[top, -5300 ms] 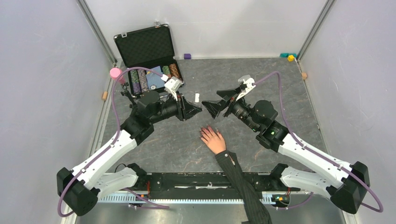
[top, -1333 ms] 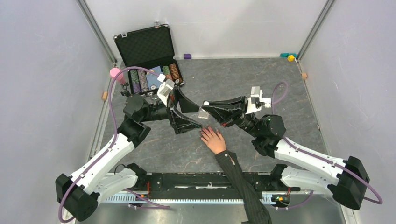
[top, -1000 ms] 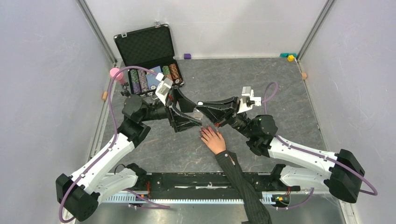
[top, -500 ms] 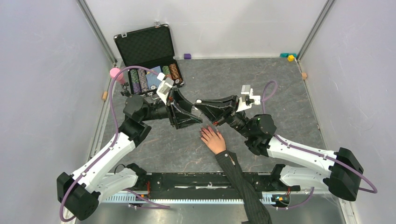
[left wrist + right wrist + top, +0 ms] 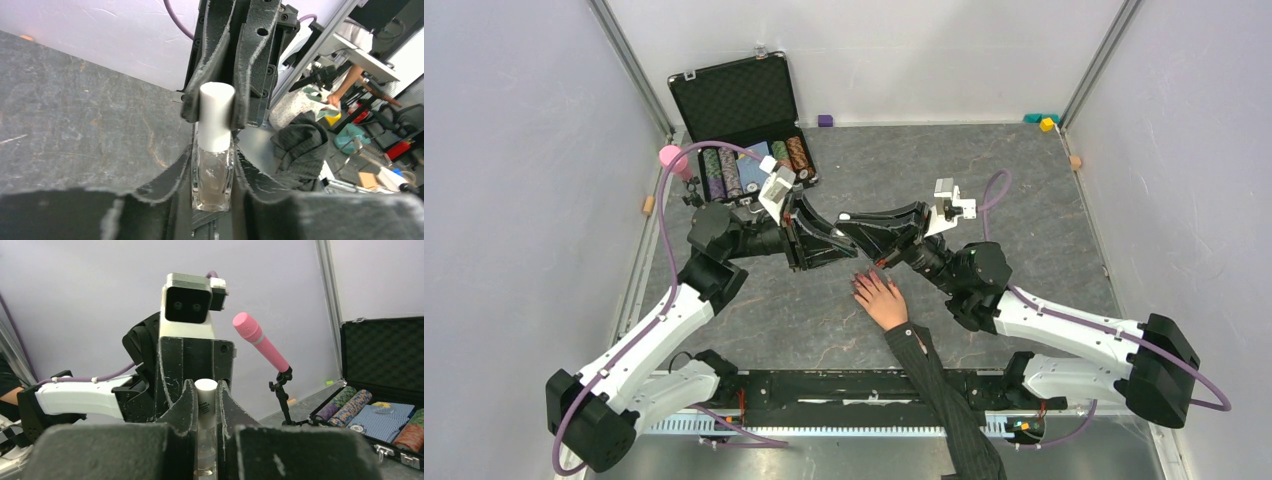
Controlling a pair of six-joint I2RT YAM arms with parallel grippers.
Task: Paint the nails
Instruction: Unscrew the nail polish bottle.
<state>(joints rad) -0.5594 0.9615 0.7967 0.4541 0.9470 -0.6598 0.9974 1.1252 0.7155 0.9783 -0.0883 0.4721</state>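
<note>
Your left tool [image 5: 212, 156] clamped on clear bottle [image 5: 212, 181], right tool [image 5: 216, 119] clamped on its cap [image 5: 216, 99], wrist views only, nails [image 5: 860, 286] overhead only.

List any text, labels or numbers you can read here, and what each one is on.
No readable text in any view.
On the bottle: no label showing.
On the cap: blank.
On the chips in the case: markings too small to read.
</note>
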